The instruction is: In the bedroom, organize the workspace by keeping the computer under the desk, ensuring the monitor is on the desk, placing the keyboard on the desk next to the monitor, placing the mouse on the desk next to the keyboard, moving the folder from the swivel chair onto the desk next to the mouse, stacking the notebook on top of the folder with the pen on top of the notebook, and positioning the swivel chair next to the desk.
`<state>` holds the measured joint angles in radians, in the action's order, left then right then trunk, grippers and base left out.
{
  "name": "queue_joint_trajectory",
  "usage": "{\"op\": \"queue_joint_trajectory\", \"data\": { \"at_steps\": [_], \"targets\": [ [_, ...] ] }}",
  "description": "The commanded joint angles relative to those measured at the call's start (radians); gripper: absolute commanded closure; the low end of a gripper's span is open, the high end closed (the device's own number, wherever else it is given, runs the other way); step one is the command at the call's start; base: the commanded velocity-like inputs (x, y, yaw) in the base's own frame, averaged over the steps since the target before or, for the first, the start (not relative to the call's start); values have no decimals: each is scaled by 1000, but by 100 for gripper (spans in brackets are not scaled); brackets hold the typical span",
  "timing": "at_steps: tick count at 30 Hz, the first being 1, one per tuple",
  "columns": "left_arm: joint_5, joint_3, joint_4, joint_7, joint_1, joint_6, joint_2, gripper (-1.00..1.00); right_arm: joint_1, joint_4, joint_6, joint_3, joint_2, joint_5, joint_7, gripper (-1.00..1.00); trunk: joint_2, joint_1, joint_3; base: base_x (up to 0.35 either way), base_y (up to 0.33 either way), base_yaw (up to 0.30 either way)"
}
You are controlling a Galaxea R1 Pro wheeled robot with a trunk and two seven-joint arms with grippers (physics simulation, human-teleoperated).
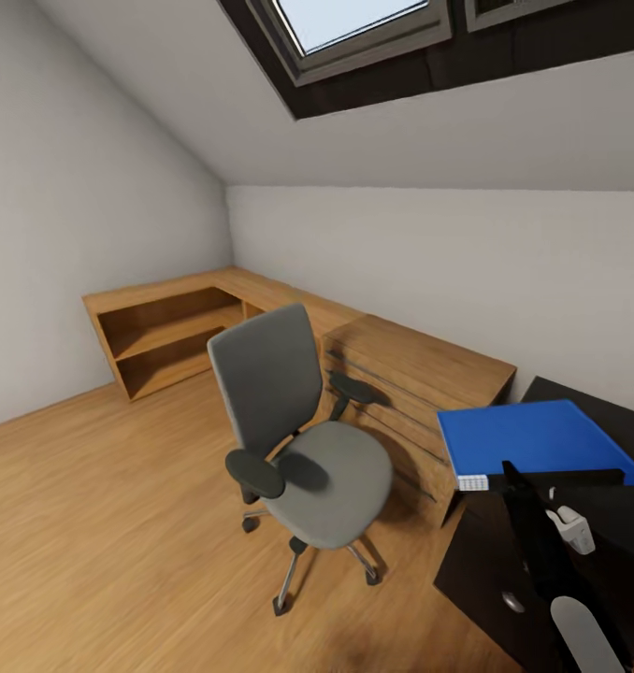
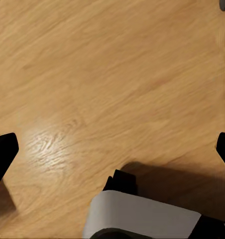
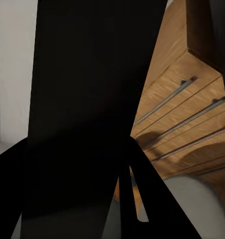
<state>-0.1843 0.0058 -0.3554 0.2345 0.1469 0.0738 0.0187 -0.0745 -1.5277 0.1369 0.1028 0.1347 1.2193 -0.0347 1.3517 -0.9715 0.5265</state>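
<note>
Now one chair point(image 1: 298, 439) stands empty on the floor point(image 1: 102, 523), and one folder point(image 1: 537, 439) is held above the bench point(image 1: 626, 523). Left fingers point(image 2: 3, 154) are spread wide over bare floor; the right fingers point(image 1: 518, 481) grip the folder.

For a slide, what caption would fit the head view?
Right gripper holds the blue folder above the black desk, beside the empty swivel chair.

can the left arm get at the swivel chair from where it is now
Probably not yet. The left pincer hangs open over bare wooden floor, and the swivel chair stands apart, further ahead in the room, nothing blocking it.
</note>
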Motion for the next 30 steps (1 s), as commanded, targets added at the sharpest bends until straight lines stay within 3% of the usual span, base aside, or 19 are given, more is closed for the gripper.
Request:
{"op": "queue_joint_trajectory", "data": {
  "at_steps": [1,9,21,30],
  "targets": [
    [-9,0,8,-2,5,4,-1,-100,-1,-1,4,-2,1,8,-4,100,-7,4,-1,0,0,-205],
    [-9,2,35,-15,23,4,-19,-100,-1,0,4,-3,0,8,-4,100,-63,35,-17,0,0,-205],
    [-6,0,47,-18,24,15,5,-100,-1,11,3,-3,-1,12,-5,100,-147,81,-41,0,0,-222],
    [-6,0,62,-18,24,118,9,-100,-1,35,1,9,-2,20,-47,100,-210,115,-59,0,0,-235]
  ]
}}
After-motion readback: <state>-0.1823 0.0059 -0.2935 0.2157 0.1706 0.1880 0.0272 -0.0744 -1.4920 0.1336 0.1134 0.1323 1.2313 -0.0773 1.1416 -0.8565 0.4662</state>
